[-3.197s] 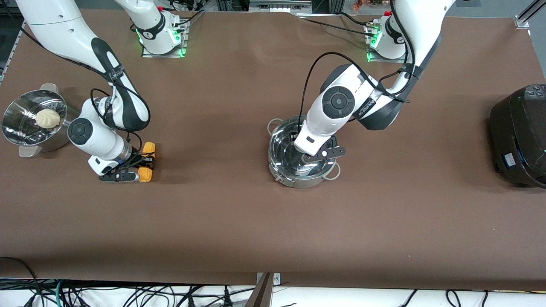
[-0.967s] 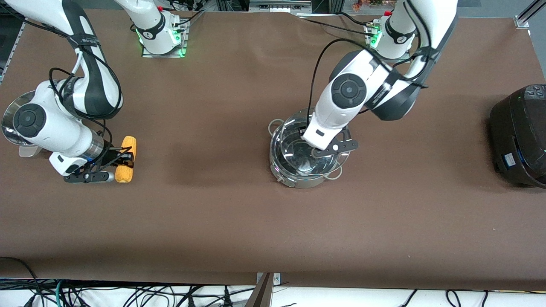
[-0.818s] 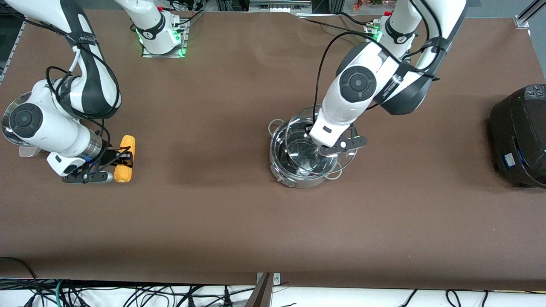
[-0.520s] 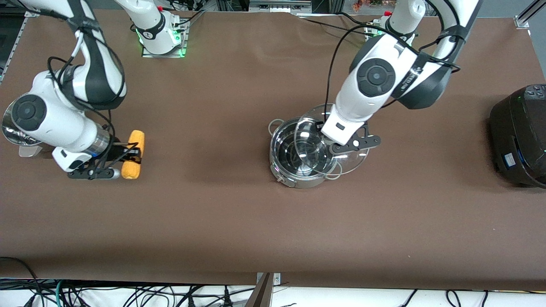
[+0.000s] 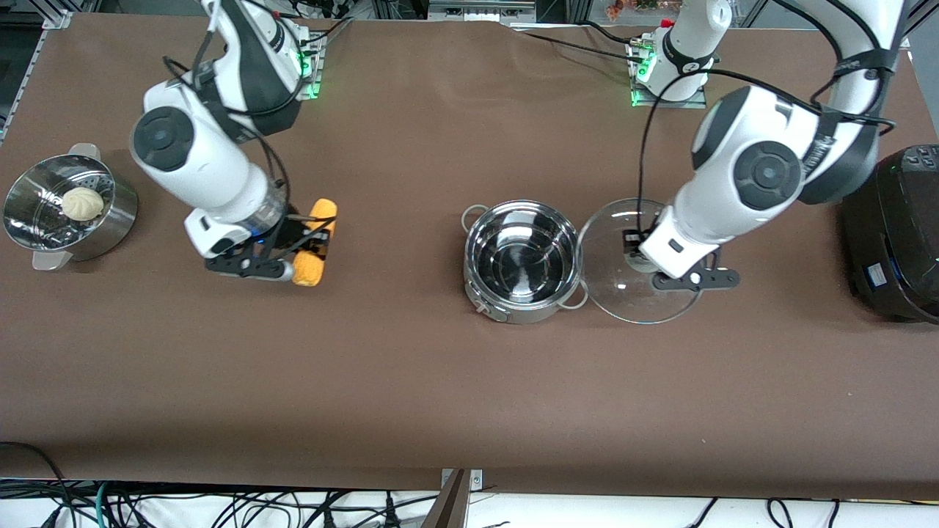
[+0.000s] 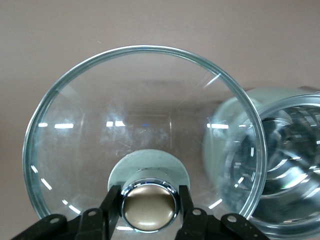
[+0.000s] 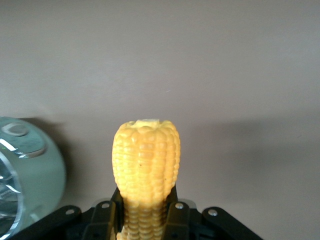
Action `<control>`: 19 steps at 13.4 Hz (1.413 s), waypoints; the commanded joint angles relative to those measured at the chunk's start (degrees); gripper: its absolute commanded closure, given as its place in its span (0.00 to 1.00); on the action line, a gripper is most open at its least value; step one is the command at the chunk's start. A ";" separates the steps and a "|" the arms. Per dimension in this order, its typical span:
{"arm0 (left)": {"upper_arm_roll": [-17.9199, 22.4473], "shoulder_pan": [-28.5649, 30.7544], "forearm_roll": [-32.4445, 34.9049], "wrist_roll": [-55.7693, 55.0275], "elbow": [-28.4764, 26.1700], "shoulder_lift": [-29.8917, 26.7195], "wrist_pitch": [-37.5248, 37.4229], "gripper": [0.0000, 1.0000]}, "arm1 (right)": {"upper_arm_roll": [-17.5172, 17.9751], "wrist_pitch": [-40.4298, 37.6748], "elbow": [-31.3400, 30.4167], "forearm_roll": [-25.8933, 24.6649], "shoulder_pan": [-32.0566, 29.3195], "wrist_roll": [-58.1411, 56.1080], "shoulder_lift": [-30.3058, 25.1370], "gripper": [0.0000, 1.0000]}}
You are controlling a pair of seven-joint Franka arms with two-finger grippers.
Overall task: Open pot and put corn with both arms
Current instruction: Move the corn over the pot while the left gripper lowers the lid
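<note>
The steel pot stands open and empty at mid-table; its rim also shows in the left wrist view. My left gripper is shut on the tan knob of the glass lid. It holds the lid in the air over the table, beside the pot toward the left arm's end. My right gripper is shut on the yellow corn, over the table between the steamer basket and the pot.
A steel steamer basket with a white bun stands at the right arm's end of the brown table. A big black cooker stands at the left arm's end, close to the left arm's elbow.
The left arm has lifted the lid off the pot and carried it toward the left arm's end. The right arm has raised the corn and brought it toward the pot.
</note>
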 commanded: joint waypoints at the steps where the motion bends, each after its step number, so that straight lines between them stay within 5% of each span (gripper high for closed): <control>1: 2.46 2.08 -0.72 9.82 -3.57 -3.06 1.32 1.00 | -0.18 -1.16 4.49 -2.52 7.63 10.47 3.16 1.00; 10: 10.37 8.68 -1.42 30.75 -16.92 -4.82 16.09 1.00 | -0.44 -0.55 19.86 -9.99 24.52 22.81 16.87 1.00; 14: 10.46 9.39 -4.06 32.52 -22.90 -3.06 24.07 1.00 | -0.53 0.68 27.50 -15.09 29.19 29.22 23.54 1.00; 19: 10.55 9.04 -3.97 32.34 -24.84 0.63 29.54 1.00 | -2.01 4.45 34.55 -15.18 31.82 29.67 28.83 1.00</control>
